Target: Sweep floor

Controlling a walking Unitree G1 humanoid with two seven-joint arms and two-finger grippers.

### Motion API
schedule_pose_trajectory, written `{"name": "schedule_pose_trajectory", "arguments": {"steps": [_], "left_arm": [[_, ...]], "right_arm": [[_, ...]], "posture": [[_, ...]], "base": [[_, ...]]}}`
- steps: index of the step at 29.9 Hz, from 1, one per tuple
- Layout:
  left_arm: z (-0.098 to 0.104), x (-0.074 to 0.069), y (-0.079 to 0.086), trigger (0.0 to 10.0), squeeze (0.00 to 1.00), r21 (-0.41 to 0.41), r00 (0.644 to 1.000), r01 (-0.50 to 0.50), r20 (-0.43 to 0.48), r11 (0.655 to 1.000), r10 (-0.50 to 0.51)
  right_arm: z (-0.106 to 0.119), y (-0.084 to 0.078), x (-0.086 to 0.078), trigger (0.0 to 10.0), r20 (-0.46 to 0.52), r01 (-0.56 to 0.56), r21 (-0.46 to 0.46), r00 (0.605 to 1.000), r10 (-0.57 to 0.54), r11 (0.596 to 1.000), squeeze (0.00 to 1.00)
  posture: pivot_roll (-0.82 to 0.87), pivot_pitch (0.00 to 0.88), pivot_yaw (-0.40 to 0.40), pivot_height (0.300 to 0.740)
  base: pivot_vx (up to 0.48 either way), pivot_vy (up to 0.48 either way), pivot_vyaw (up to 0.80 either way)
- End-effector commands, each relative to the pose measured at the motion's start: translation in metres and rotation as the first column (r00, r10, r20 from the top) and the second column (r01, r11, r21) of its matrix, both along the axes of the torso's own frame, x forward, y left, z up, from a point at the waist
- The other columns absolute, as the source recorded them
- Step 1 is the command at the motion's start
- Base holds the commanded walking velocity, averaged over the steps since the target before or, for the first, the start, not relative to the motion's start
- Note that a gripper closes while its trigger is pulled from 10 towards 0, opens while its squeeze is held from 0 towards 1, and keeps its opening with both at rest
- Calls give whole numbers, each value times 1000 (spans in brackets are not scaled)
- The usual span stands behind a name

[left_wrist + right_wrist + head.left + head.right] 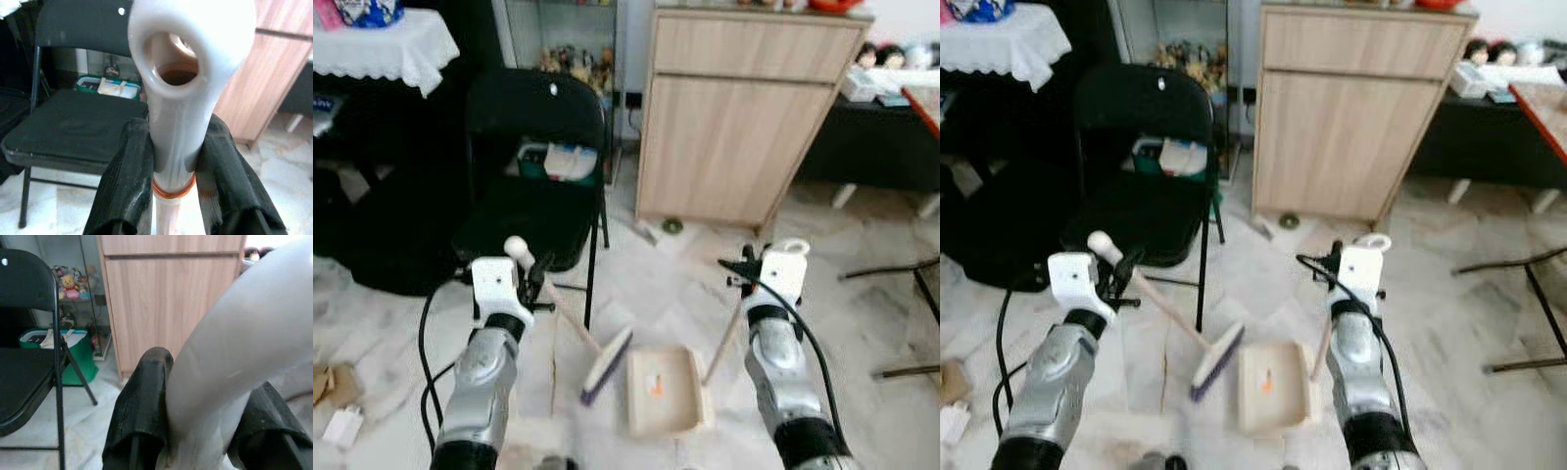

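From the head views, my left gripper pinches the broom, whose handle slants toward its head just left of the dustpan. In the wrist views, my right gripper clamps the dustpan handle.

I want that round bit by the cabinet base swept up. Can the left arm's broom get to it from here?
Probably not from here. The left end effector holds the broom, whose head rests by the dustpan; the round bit lies well beyond it.
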State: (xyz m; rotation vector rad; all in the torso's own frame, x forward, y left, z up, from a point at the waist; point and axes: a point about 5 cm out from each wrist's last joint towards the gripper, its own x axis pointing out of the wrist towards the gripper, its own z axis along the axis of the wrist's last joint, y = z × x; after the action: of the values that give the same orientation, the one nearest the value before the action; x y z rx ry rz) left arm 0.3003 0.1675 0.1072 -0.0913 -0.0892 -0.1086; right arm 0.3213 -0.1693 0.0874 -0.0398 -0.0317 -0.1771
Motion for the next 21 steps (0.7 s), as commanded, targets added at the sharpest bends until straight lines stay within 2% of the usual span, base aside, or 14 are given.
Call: {"name": "schedule_pose_trajectory", "arguments": {"steps": [1, 5, 11, 21], "left_arm": [[8, 2, -1, 10000, 0, -2, 999, 4, 36, 1000, -4], [7, 1, -1, 10000, 0, -2, 999, -1, 34, 1000, 1], [7, 1, -1, 10000, 0, -3, 999, -5, 34, 1000, 6], [8, 2, 3, 10000, 0, 4, 999, -37, 37, 999, 37]], "right_arm": [[6, -5, 1, 10000, 32, 14, 6, 999, -14, 1000, 0], [6, -4, 2, 10000, 33, 5, 2, 999, -5, 1000, 0], [8, -4, 2, 10000, 38, 1, -1, 999, -1, 1000, 0], [8, -2, 3, 10000, 41, -8, -1, 999, 8, 1000, 0]], "posture": [[-36, 77, -36, 740], [-35, 79, -40, 740], [-34, 82, -44, 740], [-34, 84, -48, 740]], "base": [[-285, 0, 0], [-280, 0, 0], [-265, 0, 580], [0, 0, 628]]}}
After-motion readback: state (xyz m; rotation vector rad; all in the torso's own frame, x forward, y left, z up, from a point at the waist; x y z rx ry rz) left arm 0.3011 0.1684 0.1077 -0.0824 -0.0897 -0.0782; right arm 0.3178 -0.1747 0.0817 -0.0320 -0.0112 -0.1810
